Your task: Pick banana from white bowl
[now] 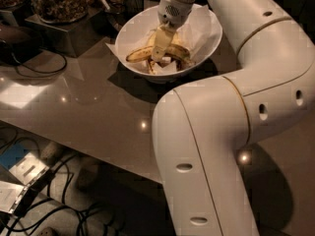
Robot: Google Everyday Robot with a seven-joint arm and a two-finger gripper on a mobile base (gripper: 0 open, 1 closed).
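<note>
The white bowl (129, 32), lined with white paper, stands on the grey table at the top middle of the camera view. Speckled yellow bananas lie in it. The curved banana (179, 51) arcs across the bowl's middle, partly hidden behind the gripper. My gripper (159, 52) reaches down from above into the bowl. Its tip is among the bananas, right at the curved one's middle. Whether it touches or holds the banana cannot be made out.
My own white arm (221, 132) fills the right half of the view. A glass jar of nuts (59, 1) stands on a metal box (66, 33) at the far left, with a black cable (37, 65) on the table (88, 107). Cables and devices (29, 181) lie on the floor below the front edge.
</note>
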